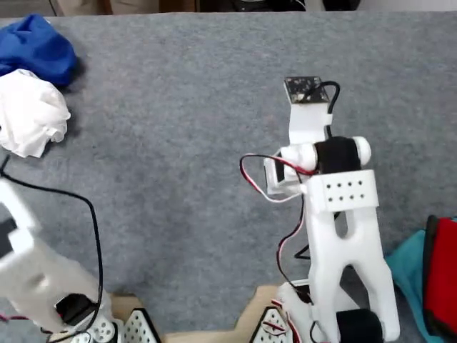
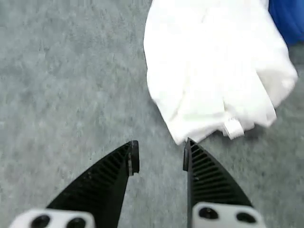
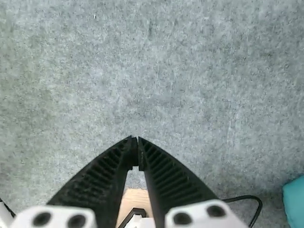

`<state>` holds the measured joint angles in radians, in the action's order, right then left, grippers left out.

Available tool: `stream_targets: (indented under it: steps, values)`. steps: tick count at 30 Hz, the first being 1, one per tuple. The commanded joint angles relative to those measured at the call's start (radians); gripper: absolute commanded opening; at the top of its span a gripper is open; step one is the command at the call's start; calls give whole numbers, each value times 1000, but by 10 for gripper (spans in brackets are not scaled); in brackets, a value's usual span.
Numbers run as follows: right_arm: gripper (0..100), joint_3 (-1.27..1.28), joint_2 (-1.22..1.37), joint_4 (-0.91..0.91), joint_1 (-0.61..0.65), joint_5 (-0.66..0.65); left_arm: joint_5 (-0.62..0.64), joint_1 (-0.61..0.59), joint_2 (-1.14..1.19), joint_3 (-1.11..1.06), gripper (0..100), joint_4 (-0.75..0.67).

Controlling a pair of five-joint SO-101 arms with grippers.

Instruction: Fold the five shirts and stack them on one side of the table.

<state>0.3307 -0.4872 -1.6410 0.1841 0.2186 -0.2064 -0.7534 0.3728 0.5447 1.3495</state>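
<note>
Found white shirt (image 1: 32, 114) crumpled into a lump at the table's far left edge. No clear collar or hem direction; lump slightly longer from far to near, along that edge. Touches blue shirt (image 1: 36, 46), also bunched, just beyond it in the far left corner.

Noted left gripper (image 2: 160, 156) part open, holding nothing, tips well above grey mat (image 1: 178, 128) at the white shirt's near corner. Cannot tell if a fingertip is touching the fabric.

Noted right gripper (image 3: 137, 152) closed tip to tip, nothing between, over bare mat. Right arm (image 1: 343, 236) reaches out over the middle-right of the table.

Logged teal shirt (image 1: 407, 268) at the near right edge, cut off by the frame. Red shirt (image 1: 444, 264) appears to lie on it, long side running far to near along that edge.

Wide open mat between the left heap and the right arm, and across the whole far side. Black cable (image 1: 89, 229) loops over the near left.
</note>
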Motion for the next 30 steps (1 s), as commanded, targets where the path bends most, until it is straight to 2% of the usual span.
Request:
stream_targets:
  steps: [1, 8, 13, 15, 18, 25, 28, 30]
  values:
    - [5, -59, 24, -6, 13, 5, 5, 15, 173, 239, 168, 11]
    - [5, -59, 30, -5, 13, 5, 12, 87, 538, 551, 164, 18]
    - [5, -59, 27, -5, 13, 5, 104, 126, 691, 717, 162, 23]
    - [5, -59, 27, -6, 13, 5, 133, 127, 717, 778, 125, 52]
    - [5, -58, 27, -6, 13, 5, 137, 129, 740, 859, 9, 106]
    - [5, -56, 27, -6, 13, 5, 140, 150, 740, 1020, 19, 275]
    - [5, -56, 27, -6, 10, 5, 140, 184, 740, 1135, 19, 368]
    - [5, -56, 27, -6, 8, 5, 138, 215, 727, 1129, 19, 402]
